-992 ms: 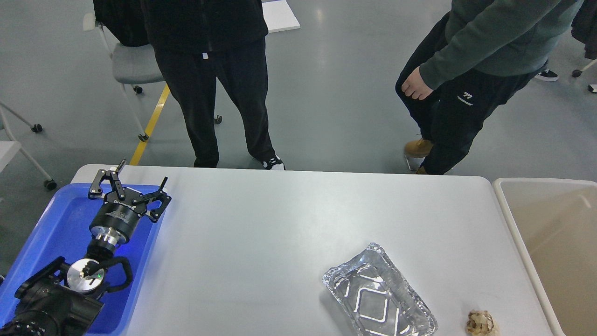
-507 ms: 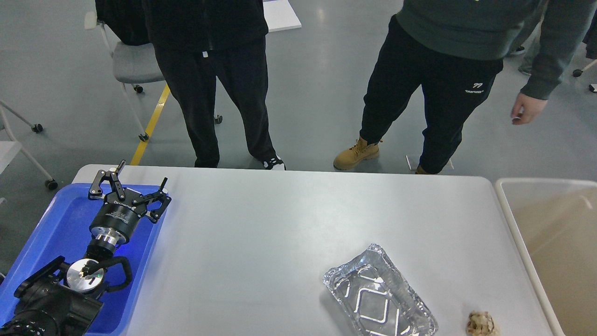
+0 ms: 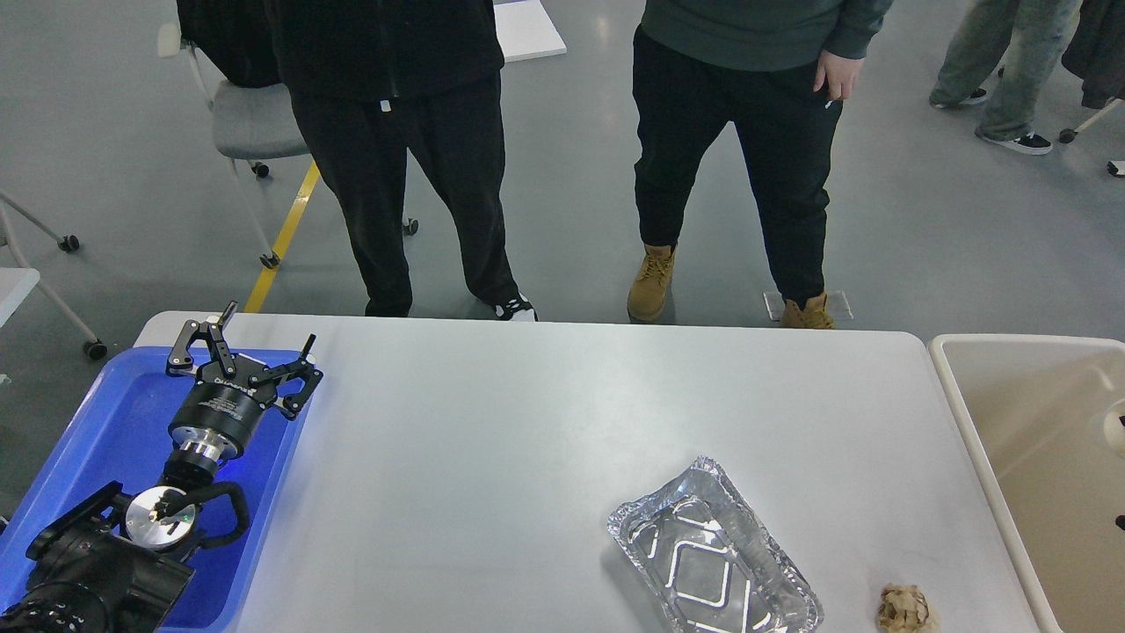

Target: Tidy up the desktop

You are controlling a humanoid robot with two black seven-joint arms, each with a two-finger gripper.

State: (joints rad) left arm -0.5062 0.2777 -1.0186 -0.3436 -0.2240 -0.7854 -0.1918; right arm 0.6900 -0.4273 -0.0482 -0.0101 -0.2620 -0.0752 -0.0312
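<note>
The white desktop (image 3: 527,422) fills the middle of the head view. An empty foil tray (image 3: 714,563) lies on it at the front right. A small crumpled brown wad (image 3: 905,608) lies right of the foil tray, near the front edge. My left gripper (image 3: 270,323) is open and empty. It hovers over the far right corner of the blue tray (image 3: 105,422), at the desktop's left end and far from the foil tray. My right gripper is just entering the view at the right edge, over the bin.
A beige bin (image 3: 1011,440) stands against the desktop's right end, with my right gripper (image 3: 1112,424) at the frame's edge. Two people (image 3: 395,158) (image 3: 738,149) stand close behind the far edge. A wheeled chair (image 3: 250,123) stands at the back left.
The person in green has stepped left and now stands behind the desktop's far edge. My right gripper now shows over the bin. My left arm has not moved.
</note>
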